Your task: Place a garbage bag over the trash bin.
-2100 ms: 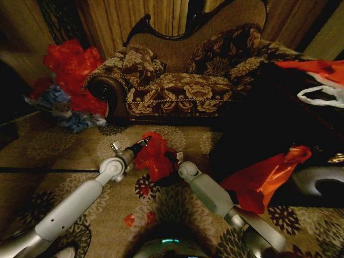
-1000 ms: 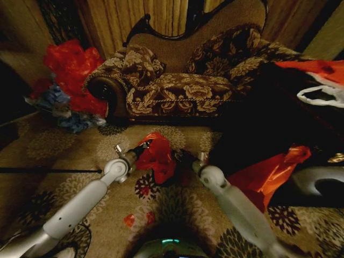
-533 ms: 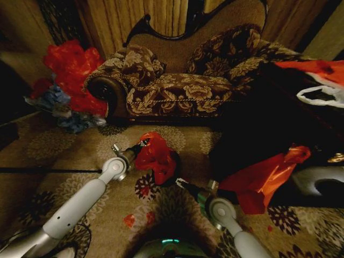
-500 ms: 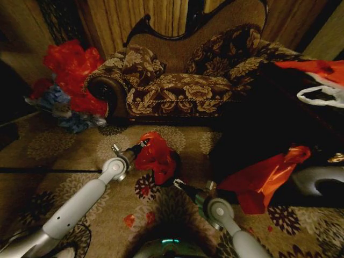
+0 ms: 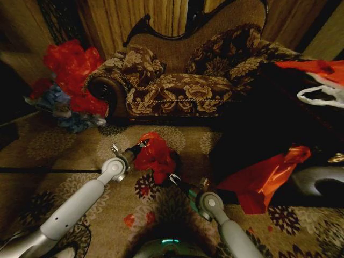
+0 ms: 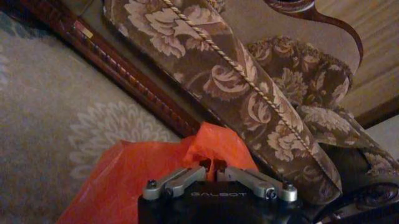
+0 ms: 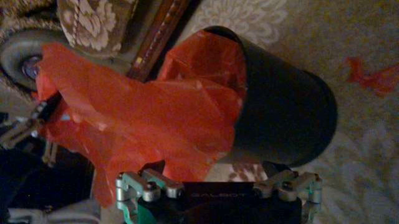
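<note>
— Left pincer (image 5: 141, 145) first: we see it just left of the frame's centre in the head view, its arm coming up from the lower left corner. Our left wrist view has both fingers (image 6: 181, 179) drawn together on a fold of the garbage bag (image 5: 156, 156), so we call it clamped on the plastic.

— Agreed. And where do we place the bag itself?

— At the middle of the head view, bunched up over the trash bin (image 5: 173, 164), with part of it tucked inside the mouth. Our right wrist view shows this best: red plastic lines the inside of the rim and the rest spills out over one side of the black wall (image 7: 287, 116).

— What about the right pincer (image 5: 173, 177)?

— Just below the bin in the head view, at the end of an arm rising from the bottom edge. Its fingers (image 7: 146, 184) stand spread wide (we see a clear gap between them in the right wrist view), with the bag's loose edge and the bin close in front, gripping neither.

— Around it?

— Patterned carpet (image 5: 80, 156) under everything, the floral sofa (image 5: 183, 91) across the upper middle.
</note>
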Controlling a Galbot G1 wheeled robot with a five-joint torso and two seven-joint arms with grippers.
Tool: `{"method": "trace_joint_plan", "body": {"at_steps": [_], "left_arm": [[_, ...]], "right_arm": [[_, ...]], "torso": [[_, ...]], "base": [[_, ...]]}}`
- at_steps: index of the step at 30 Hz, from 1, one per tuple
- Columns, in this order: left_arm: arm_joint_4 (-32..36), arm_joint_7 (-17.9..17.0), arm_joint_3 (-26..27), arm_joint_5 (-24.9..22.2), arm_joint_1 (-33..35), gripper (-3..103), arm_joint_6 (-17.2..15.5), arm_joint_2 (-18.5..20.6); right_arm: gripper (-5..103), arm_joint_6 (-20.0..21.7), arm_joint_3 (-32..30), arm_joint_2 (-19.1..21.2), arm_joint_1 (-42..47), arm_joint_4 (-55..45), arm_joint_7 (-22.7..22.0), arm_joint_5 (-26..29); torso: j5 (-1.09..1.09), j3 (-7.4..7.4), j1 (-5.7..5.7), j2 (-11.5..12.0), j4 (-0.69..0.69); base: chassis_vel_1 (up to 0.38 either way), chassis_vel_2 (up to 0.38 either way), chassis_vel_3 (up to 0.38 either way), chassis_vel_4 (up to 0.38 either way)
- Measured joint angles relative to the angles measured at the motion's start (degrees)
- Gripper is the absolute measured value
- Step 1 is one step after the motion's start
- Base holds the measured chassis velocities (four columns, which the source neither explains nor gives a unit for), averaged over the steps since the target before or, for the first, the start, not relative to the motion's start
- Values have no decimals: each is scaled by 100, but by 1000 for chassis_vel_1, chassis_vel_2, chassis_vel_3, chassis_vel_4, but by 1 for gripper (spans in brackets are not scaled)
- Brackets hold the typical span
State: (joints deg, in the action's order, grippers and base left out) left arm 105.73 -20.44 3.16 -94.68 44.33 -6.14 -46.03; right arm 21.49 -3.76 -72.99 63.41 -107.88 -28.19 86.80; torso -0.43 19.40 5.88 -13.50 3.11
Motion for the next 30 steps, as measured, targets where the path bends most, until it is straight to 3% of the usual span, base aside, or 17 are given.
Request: {"method": "trace_joint_plan", "body": {"at_steps": [10, 16, 21, 23, 26, 29, 30], "left_arm": [[-35, 7, -1, 0, -9, 0, -2, -16], [-31, 13, -3, -1, -16, 0, -4, -31], [-9, 17, 16, -22, 2, 0, -4, -20], [-6, 23, 39, -59, -1, 0, -4, -15], [-13, 27, 43, -68, -10, 0, -4, -27], [-24, 31, 45, -74, -12, 0, -4, -44], [-36, 32, 46, -80, -12, 0, -4, -56]], "right_arm": [[99, -205, 107, -89, 117, -363, -5, 33], [98, -218, 238, -265, 49, 3, 15, -445], [84, -270, 283, -356, 2, 250, 12, -780], [71, -187, 306, -320, 61, 273, 128, -1184], [63, -175, 319, -265, 142, 208, 169, -1325], [63, -200, 320, -238, 207, 141, 171, -1468], [55, -227, 312, -228, 231, 120, 171, -1549]], "torso": [[-1, 0, 0, 0, 1], [1, 0, 0, 0, 0], [0, 0, 0, 0, 0], [1, 0, 0, 0, 0], [0, 0, 0, 0, 0], [1, 0, 0, 0, 0], [1, 0, 0, 0, 0]], "base": [[0, 0, 0, 0], [0, 0, 0, 0], [0, 0, 0, 0], [0, 0, 0, 0], [0, 0, 0, 0], [0, 0, 0, 0], [0, 0, 0, 0]]}}
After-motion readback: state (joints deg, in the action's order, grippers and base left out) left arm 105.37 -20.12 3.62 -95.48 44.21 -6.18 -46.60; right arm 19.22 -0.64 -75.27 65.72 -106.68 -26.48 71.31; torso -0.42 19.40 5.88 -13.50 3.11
